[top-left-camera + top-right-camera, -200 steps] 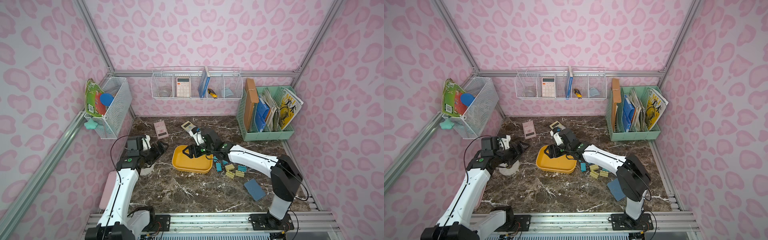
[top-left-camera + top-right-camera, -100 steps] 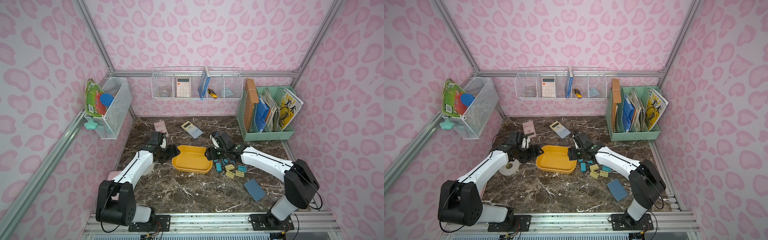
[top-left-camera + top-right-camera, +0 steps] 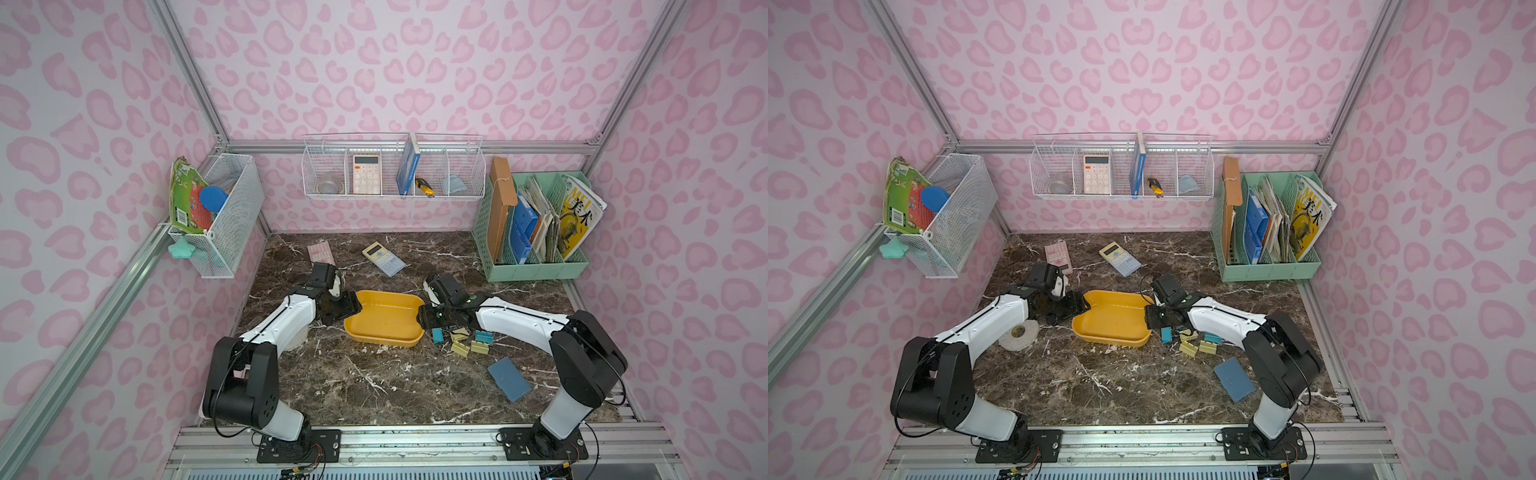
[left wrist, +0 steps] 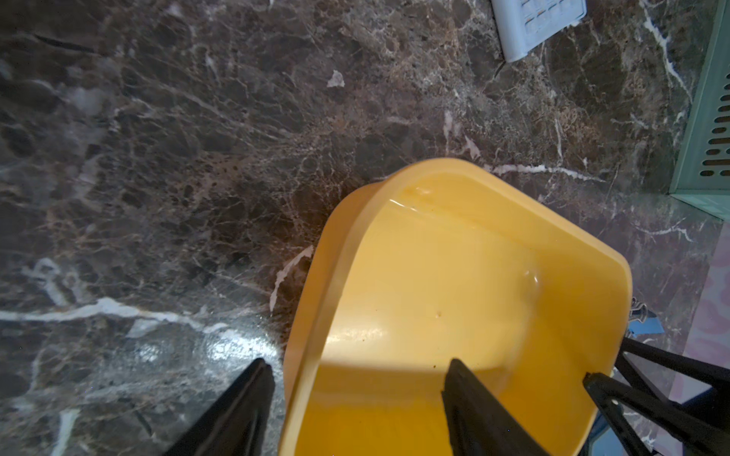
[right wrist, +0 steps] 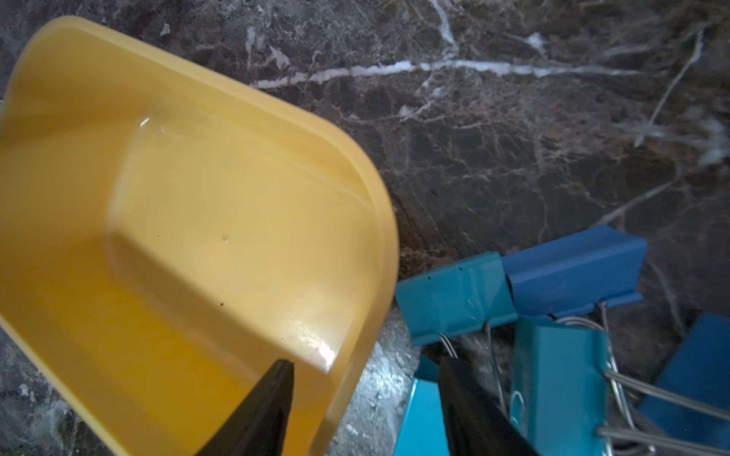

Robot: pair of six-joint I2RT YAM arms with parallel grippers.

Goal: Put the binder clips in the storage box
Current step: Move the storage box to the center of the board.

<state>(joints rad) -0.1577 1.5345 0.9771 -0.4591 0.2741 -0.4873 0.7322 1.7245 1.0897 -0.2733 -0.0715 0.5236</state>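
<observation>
The storage box [image 3: 382, 320] is a shallow yellow tray, empty, lying mid-table in both top views [image 3: 1113, 320]. My left gripper [image 3: 353, 305] is open at its left end, one finger inside and one outside the end wall. The left wrist view shows the gripper [image 4: 357, 367] and the box [image 4: 454, 276]. My right gripper [image 3: 422, 318] is open and straddles the right end wall the same way, as the right wrist view shows [image 5: 365, 365]. The binder clips [image 3: 461, 340], teal, blue and pale yellow, lie in a loose pile just right of the box [image 5: 197, 237], under my right arm.
A flat blue pad [image 3: 509, 379] lies at the front right. Two calculators [image 3: 383, 258] [image 3: 321, 252] lie behind the box. A tape roll [image 3: 1019, 334] sits under my left arm. The mint green organizer [image 3: 536, 249] stands at the back right, and wire baskets hang on the walls.
My left arm swung in from the left to the box's left end. My right gripper drew back from over the box to its right end. Both jaws have narrowed.
</observation>
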